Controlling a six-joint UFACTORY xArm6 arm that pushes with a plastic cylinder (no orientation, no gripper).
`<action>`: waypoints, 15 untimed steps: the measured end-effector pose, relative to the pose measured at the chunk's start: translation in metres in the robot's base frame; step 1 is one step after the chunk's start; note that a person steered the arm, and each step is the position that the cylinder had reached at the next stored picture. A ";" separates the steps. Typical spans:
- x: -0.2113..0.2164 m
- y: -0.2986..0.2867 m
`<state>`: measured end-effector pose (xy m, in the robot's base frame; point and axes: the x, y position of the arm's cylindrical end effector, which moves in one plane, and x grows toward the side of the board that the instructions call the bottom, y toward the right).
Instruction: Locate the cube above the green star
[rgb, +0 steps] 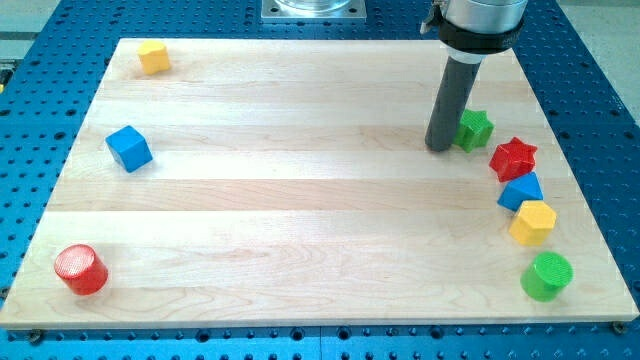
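A green star (475, 128) lies on the wooden board (300, 200) at the view's right, partly hidden by my rod. My tip (438, 147) rests on the board just left of the green star, touching or nearly touching it. A blue cube (129, 148) sits at the view's left. A yellow block (154, 57) that looks like a cube sits at the top left corner. No block shows directly above the green star; my rod covers part of that area.
Below the green star lie a red star (513, 158), a blue block (521, 191), a yellow hexagonal block (533, 221) and a green cylinder (546, 275). A red cylinder (80, 269) sits at the bottom left.
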<state>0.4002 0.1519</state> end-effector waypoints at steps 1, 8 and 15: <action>-0.006 0.004; 0.069 -0.454; -0.094 -0.266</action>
<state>0.3063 -0.1143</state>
